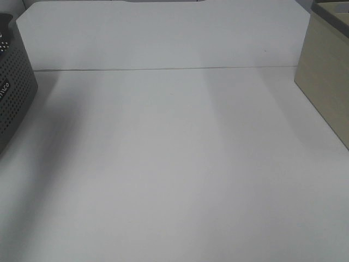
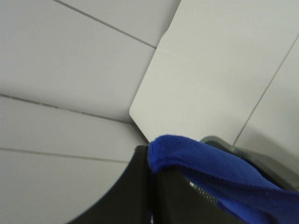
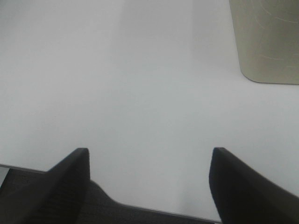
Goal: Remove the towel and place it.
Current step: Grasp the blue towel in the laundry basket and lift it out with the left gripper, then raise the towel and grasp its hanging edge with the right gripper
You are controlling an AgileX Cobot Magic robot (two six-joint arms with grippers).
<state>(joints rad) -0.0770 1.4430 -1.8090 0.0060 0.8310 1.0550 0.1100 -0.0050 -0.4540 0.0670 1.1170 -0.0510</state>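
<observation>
- The table [image 1: 174,164] is the biggest thing here. In the high view its white top lies between two containers and neither of my arms shows over it. I judge this open stretch to be where the towel should land.
- The beige box [image 1: 327,82] stands at the right edge of the table. My right wrist view shows it near that arm, so I should spread the cloth short of it.
- The dark perforated basket [image 1: 13,87] sits at the left edge, only partly in view. A grey rim just beside the cloth in my left wrist view looks like this basket.
- The towel [image 2: 210,172] is royal blue and plush, and it appears only in the left wrist view. It hangs from my left gripper, with a fold humped over the fingertips and the rest trailing down toward the rim. How much has cleared the basket, I cannot tell.
- My left gripper [image 2: 150,154] is pinched on that fold, its dark fingers pressed together with blue showing between them. To do this step well, I should lift high enough for the trailing end to clear the rim, then carry it across slowly so the plush does not snag or slip.
- My right gripper [image 3: 149,154] is spread wide and holds nothing, hovering above bare table. It could catch a loose edge to help lay the cloth flat.
</observation>
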